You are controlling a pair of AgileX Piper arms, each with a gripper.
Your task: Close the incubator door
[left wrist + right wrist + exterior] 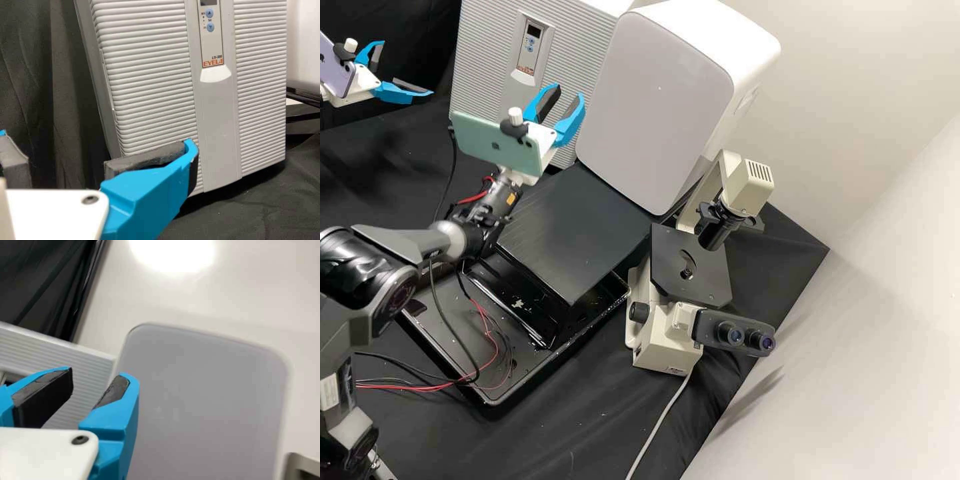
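In the high view, my left gripper [405, 69] is open at the far left, apart from the incubator [487, 63], whose ribbed door faces the bench. My right gripper [568, 93] is open in front of the incubator's right part, near the grey rounded panel [653, 113] of a white cabinet. The left wrist view has the incubator door [150, 95] upright beyond my left gripper [97, 150], with nothing between its fingers. In the right wrist view my right gripper [97, 375] holds nothing before the ribbed door [90, 385]. Whether the door sits fully flush, I cannot tell.
A microscope [670, 333] stands to the right on black cloth. Below the white cabinet are a dark flat board [573, 227] and a black tray [500, 400] with red and black cables. A white wall [867, 320] borders the bench's right side.
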